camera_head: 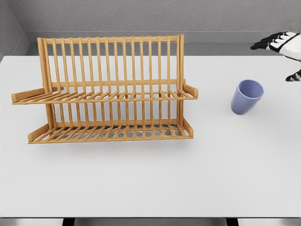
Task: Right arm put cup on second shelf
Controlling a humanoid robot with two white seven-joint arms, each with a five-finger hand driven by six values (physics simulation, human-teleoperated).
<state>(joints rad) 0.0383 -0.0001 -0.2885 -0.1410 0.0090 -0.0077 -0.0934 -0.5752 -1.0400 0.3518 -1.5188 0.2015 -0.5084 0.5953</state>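
Grey walls close off the back of the scene, and in front of them a broad white surface (141, 183) fills nearly the whole head view, the only view on offer.

On the left half stands a two-tier wooden dish rack of pale orange slats (110, 92), upright, with a tall slatted back, a lower shelf (110, 133) close to the surface and a second, upper shelf (106, 95) jutting forward above it. Both shelves look bare.

Over on the right, well apart from the rack, sits the small lavender-blue plastic cup (246, 96). Its mouth faces up and it stands upright; it rests on the surface, untouched.

And up in the top right corner comes the right hand (282, 49), white with black fingers! It hovers above and beyond the cup, clearly apart from it, fingers spread and holding nothing. Part of it is cut off by the picture's edge. No left arm is in sight.

So by my reading this is the reach, the very first step: nothing grasped, nothing lifted. Next, the hand needs to drop and swing left toward the cup, wrap its fingers round the wall, then carry it across to the upper shelf. The cup could tip on contact, so a careful close is the call.
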